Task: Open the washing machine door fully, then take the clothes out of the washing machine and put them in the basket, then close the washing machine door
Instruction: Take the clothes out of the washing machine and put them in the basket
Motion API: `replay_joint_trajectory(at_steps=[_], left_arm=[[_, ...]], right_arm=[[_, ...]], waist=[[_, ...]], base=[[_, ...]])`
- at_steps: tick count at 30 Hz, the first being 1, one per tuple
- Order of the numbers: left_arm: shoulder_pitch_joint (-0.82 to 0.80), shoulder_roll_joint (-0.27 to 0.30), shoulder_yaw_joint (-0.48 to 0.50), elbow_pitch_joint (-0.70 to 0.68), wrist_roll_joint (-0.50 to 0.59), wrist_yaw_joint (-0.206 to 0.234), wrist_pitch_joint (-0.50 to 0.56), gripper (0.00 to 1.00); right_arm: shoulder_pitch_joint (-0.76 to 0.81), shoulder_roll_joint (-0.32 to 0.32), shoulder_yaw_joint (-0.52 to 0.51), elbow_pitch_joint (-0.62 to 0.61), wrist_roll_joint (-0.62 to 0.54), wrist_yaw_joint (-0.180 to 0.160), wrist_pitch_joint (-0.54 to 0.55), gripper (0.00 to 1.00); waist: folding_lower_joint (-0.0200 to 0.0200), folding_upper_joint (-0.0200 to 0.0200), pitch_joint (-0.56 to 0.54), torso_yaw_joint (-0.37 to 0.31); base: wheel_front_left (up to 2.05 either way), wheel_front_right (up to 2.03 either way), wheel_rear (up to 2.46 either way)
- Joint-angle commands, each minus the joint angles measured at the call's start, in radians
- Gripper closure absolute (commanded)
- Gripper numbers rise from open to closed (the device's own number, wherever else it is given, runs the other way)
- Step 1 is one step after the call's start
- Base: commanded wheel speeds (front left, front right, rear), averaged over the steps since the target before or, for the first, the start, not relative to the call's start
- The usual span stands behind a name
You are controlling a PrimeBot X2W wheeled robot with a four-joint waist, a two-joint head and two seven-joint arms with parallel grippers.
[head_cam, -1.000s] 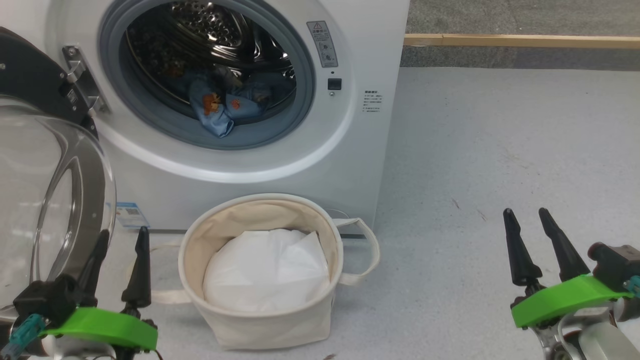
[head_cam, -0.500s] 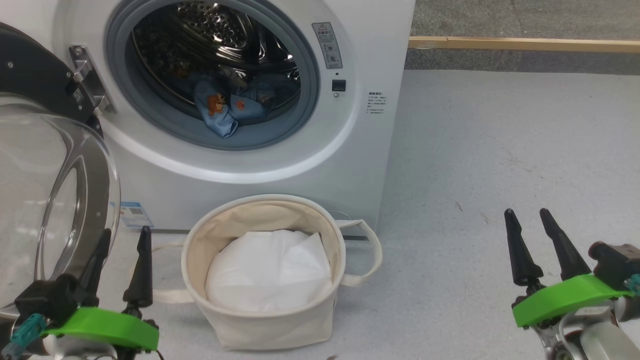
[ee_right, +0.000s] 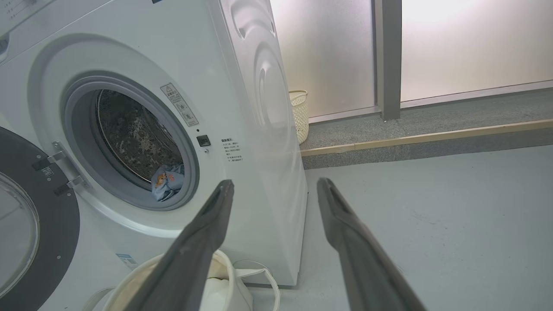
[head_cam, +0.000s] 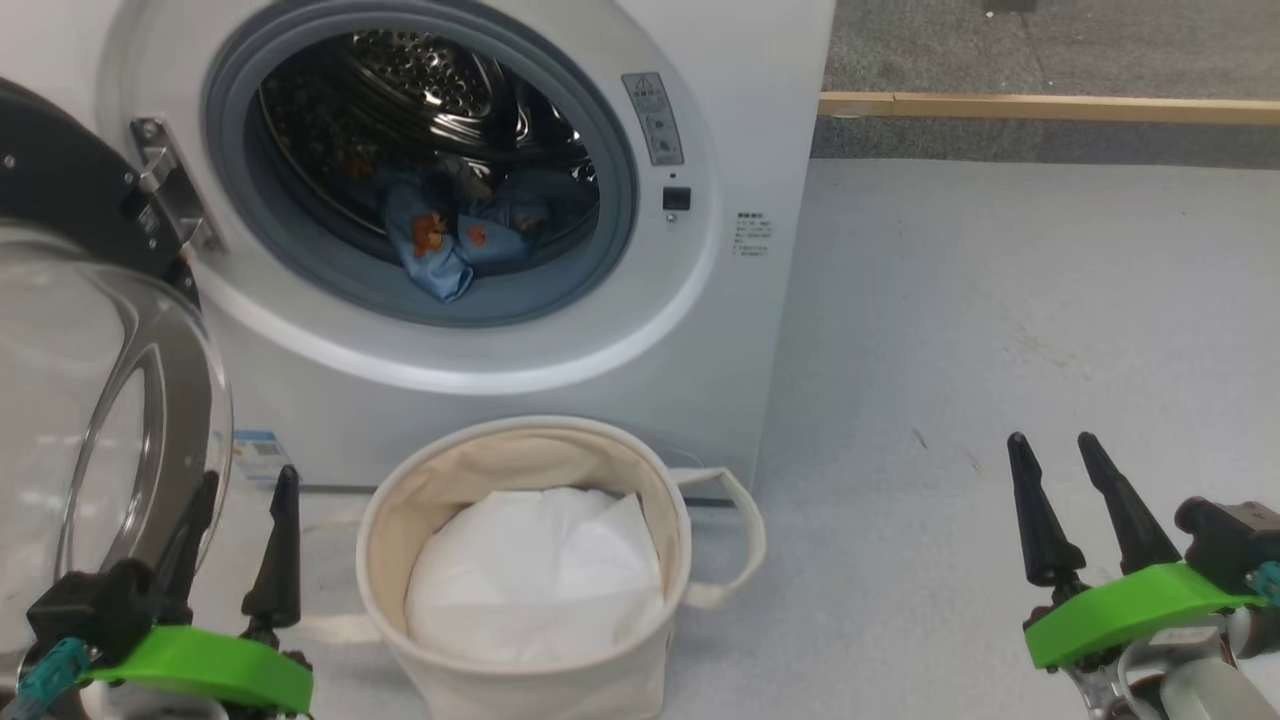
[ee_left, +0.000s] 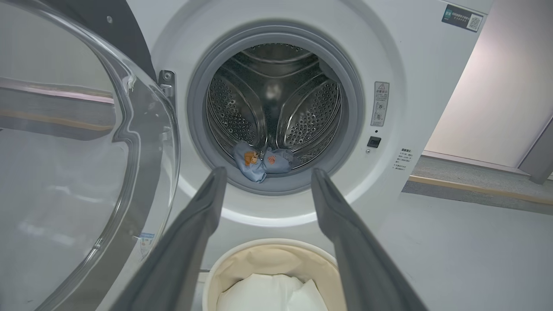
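Head view shifted | door [head_cam: 100, 380] open leftward | clothes [head_cam: 440, 240] in drum [head_cam: 430, 90]

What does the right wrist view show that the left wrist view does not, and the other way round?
Right wrist view, not the left: the side panel of the washing machine and a pale woven bin by the frosted wall. Left wrist view, not the right: the steel ribs inside the drum and a dark sticker at the machine's top corner. Both: the open washing machine door, the clothes in the drum, the basket, and an open gripper: left gripper, right gripper.
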Motion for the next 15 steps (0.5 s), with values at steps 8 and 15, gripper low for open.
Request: replay_joint_trajectory(at_steps=[8,15], left_arm=[[-0.054,0.032,0.050,-0.022,-0.008,0.029,-0.012,0.00],[-0.057,0.032,0.042,-0.021,-0.009,0.031,-0.015,0.00]], right_arm=[[-0.029,-0.007,0.020,-0.040,-0.008,0.001,-0.001,0.00],[-0.032,-0.001,0.035,-0.040,-0.007,0.001,-0.003,0.00]], waist=[[0.0000,0.0000,0.003,0.007],[0.0000,0.0000,0.009,0.007]], base=[[2.15,-2.00,-0.15],[1.36,-1.36,0.00]])
